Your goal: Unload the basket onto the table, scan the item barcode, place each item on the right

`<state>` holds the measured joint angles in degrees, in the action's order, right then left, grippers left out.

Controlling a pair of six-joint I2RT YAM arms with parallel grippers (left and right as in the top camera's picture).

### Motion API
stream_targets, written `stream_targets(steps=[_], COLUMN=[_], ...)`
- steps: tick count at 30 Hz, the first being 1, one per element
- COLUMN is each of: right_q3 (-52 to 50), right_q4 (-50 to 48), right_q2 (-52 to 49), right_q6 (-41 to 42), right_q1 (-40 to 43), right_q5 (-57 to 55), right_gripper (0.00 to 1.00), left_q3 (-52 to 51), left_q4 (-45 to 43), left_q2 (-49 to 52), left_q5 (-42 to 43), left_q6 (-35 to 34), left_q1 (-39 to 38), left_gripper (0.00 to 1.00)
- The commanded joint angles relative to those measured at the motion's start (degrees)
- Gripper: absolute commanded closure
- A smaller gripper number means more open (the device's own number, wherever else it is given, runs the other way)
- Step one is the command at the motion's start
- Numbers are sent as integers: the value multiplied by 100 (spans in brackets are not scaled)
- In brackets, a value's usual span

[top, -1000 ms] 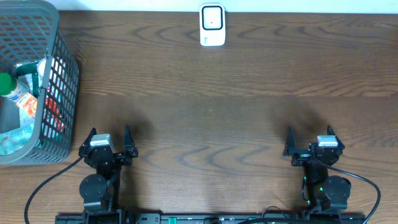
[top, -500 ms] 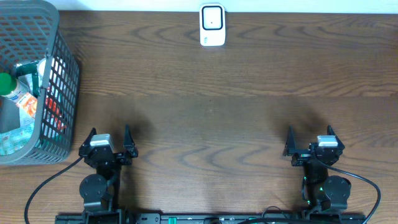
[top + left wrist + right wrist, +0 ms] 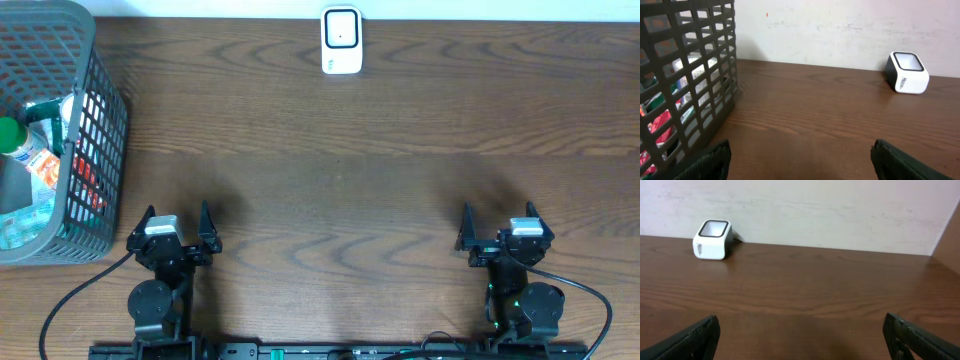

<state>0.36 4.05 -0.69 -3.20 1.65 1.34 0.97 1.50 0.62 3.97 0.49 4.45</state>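
Reading this as pre-pick — left gripper (image 3: 177, 213) and right gripper (image 3: 497, 215) both spread wide, empty; items (image 3: 12, 132) sit in the basket (image 3: 100, 140) just ahead-left of the left one, scanner (image 3: 341, 40) far ahead between them — next I need the left arm reaching into that basket.

Even soft light, sharp frames

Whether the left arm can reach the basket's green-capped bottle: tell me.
Probably yes: the left gripper is open and empty, the basket is open-topped, and the green-capped bottle lies uncovered.
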Motion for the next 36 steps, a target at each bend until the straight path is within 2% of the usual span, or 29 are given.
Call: stream_targets(steps=[1, 11, 18, 21, 26, 36], right_q3=[-7, -7, -7, -7, -7, -7], right_q4=[22, 22, 22, 22, 22, 22], right_q2=[20, 20, 20, 20, 20, 20], right_q6=[-26, -26, -26, -26, -26, -26], right_q1=[50, 50, 50, 50, 50, 50], right_q5=[24, 24, 24, 24, 24, 24], right_gripper=[1, 1, 1, 1, 1, 1], left_q3=[-74, -74, 216, 463, 1283, 3928], left_q4=[208, 186, 166, 223, 575, 1875], left_q2=[-39, -39, -39, -9, 452, 2693], left_q5=[162, 162, 164, 197, 317, 949], left_q6=[98, 70, -802, -879, -874, -807], left_q1=[9, 9, 9, 9, 9, 9], left_gripper=[11, 11, 11, 11, 11, 11])
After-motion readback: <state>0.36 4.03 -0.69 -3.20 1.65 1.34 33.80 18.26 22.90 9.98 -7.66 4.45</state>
